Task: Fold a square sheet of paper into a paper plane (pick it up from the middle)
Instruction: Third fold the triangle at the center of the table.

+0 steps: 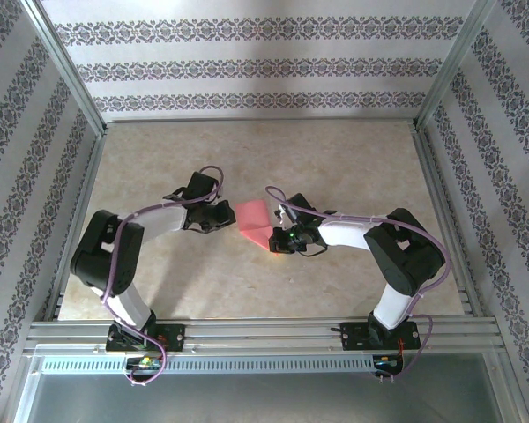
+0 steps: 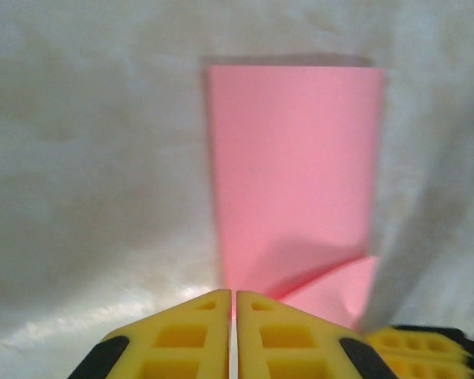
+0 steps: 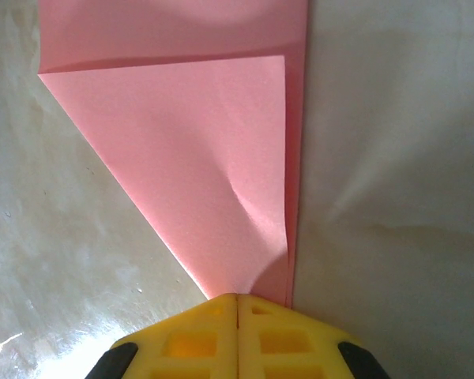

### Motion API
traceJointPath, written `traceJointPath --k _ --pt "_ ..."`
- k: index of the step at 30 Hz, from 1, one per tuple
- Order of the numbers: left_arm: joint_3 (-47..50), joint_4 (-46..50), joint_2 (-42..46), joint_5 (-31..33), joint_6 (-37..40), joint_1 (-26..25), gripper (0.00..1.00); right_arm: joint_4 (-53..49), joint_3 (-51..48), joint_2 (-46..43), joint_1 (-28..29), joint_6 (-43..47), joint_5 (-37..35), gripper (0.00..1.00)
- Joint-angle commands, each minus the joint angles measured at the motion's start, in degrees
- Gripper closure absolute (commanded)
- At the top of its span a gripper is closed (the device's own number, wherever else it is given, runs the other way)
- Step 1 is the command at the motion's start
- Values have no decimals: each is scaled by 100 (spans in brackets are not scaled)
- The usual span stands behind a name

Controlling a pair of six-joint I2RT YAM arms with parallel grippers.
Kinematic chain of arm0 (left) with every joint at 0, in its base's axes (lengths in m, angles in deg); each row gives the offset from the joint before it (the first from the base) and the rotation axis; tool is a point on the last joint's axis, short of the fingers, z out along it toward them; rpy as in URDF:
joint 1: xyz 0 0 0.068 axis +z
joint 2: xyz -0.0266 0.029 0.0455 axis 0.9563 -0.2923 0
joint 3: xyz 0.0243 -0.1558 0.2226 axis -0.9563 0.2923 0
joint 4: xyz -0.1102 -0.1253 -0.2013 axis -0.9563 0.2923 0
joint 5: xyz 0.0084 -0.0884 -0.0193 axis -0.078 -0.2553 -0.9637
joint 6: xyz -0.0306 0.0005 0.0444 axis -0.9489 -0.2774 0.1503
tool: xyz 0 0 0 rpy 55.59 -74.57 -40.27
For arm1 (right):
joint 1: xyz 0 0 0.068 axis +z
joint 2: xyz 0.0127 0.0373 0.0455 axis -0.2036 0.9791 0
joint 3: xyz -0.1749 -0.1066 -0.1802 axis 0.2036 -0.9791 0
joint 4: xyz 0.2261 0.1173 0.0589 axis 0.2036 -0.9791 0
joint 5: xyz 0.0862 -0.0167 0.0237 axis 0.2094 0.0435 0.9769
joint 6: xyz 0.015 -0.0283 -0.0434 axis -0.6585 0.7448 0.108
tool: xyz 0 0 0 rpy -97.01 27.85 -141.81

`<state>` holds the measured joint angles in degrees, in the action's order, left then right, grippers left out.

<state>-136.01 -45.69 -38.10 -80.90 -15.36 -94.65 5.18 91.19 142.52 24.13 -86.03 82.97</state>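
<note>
Centre frame overhead, the square sheet of paper [image 1: 254,220] lies apparently halved with one corner folded diagonally, further plane folds outstanding; left gripper [image 2: 233,304] slightly open just short of it, right gripper [image 3: 237,304] closed at its edge.

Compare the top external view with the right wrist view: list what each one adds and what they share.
Top external: the left tool facing the right tool across the pink paper, plus the patterned walls. Right wrist: a corner flap folded diagonally over the paper, with a small dent in it. Shared: the pink paper lying on the pale table, the shut right tool at its edge.
</note>
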Motion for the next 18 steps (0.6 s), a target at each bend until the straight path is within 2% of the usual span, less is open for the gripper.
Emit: traceJointPath --k 1,6,11,18 --pt "198 -435 139 -195 -568 -333 89 -1031 -220 246 5 44 -624 92" --pt "120 -850 -300 -369 -882 -651 89 -1018 -185 308 5 40 -580 92" --pt "-174 -588 -794 -271 -858 -736 90 -970 -202 241 -17 42 -523 92" --pt "-189 -179 -939 89 -830 -736 92 -878 -220 129 -47 105 -361 92"
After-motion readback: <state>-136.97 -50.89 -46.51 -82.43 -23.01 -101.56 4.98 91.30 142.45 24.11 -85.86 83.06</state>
